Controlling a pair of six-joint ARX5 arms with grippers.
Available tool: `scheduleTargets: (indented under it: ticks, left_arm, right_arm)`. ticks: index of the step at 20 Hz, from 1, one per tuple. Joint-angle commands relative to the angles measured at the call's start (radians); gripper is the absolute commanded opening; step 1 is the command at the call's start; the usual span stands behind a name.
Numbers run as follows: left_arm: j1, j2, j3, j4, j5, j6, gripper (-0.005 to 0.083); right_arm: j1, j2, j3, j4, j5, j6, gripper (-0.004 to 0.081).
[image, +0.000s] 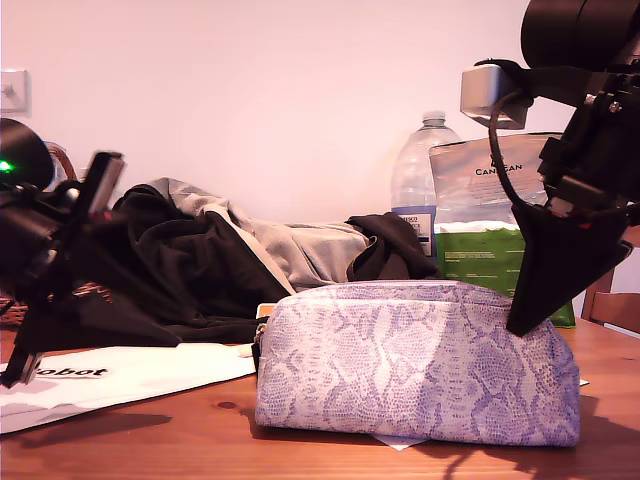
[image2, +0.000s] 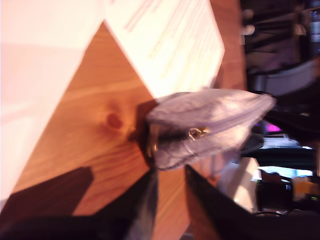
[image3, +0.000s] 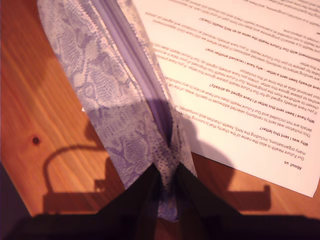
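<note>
Pouch (image: 415, 365), with a pale purple snake print, lay long-ways on the wooden tabletop (image: 150, 445), in the middle of the exterior view. My second gripper (image: 522, 322) came down on the pouch's top corner at the exterior view's right. That view showed only one dark finger touching the fabric. The second wrist view showed more: the jaws were narrow, one finger on each side of the zip line, and they pinched the end of the pouch between them. The same view showed a printed letter (image3: 240, 75) flat on the wood just beside the pouch. The exterior view almost fully hid this letter behind the pouch.

My first gripper (image: 15, 370) hung at the exterior view's left, above a white paper (image: 130, 375) and well apart from the pouch. From the exterior view I could not tell the state of its jaws. The first wrist view showed them a little apart, holding nothing, with bare wood in the gap. It also showed the near end of the pouch with a small metal zip pull (image2: 197, 132), which was just visible in the exterior view.

Only the exterior view showed the things behind: a heap of dark and grey clothes (image: 220, 260) and a clear bottle (image: 420, 170).
</note>
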Motion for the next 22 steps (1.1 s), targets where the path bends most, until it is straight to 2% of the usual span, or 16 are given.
scheduleTargets:
  ticks: [1, 2, 3, 8, 11, 12, 15, 16, 17, 22]
  left_arm:
    - [0.001, -0.028, -0.013, 0.017, 0.024, 0.009, 0.0080]
    - [0.001, -0.054, -0.013, 0.019, 0.024, 0.011, -0.0006]
    - [0.001, -0.083, -0.013, 0.025, 0.024, 0.012, -0.0020]
    - [0.001, -0.270, -0.013, 0.035, -0.042, 0.012, -0.0020]
    - [0.001, -0.340, -0.013, 0.026, -0.070, 0.027, -0.0020]
    - [0.001, -0.352, -0.013, 0.026, -0.070, 0.027, -0.0020]
    - [0.000, -0.360, -0.013, 0.021, -0.069, 0.028, -0.0020]
    - [-0.002, -0.360, -0.013, 0.019, -0.069, 0.029, -0.0020]
    - [-0.002, -0.360, -0.013, 0.020, -0.069, 0.034, -0.0020]
    - [-0.004, -0.366, -0.013, 0.027, -0.070, 0.037, -0.0020]
  right_arm:
    - [0.006, 0.012, -0.014, 0.013, -0.008, 0.018, -0.0013]
    - [0.016, 0.012, -0.014, 0.032, -0.012, 0.040, -0.0013]
    - [0.029, 0.012, -0.014, 0.049, -0.015, 0.062, -0.0013]
    - [0.110, 0.012, -0.014, 0.134, -0.015, 0.089, -0.0013]
    - [0.139, 0.012, -0.014, 0.146, -0.012, 0.090, 0.0004]
    - [0.143, 0.012, -0.014, 0.144, -0.011, 0.090, 0.0073]
    - [0.143, 0.012, -0.014, 0.141, -0.005, 0.094, 0.0365]
    - [0.143, 0.012, -0.014, 0.136, -0.005, 0.102, 0.0418]
    - [0.143, 0.012, -0.014, 0.128, -0.005, 0.106, 0.0444]
    - [0.164, -0.041, -0.014, 0.100, -0.015, 0.112, 0.0446]
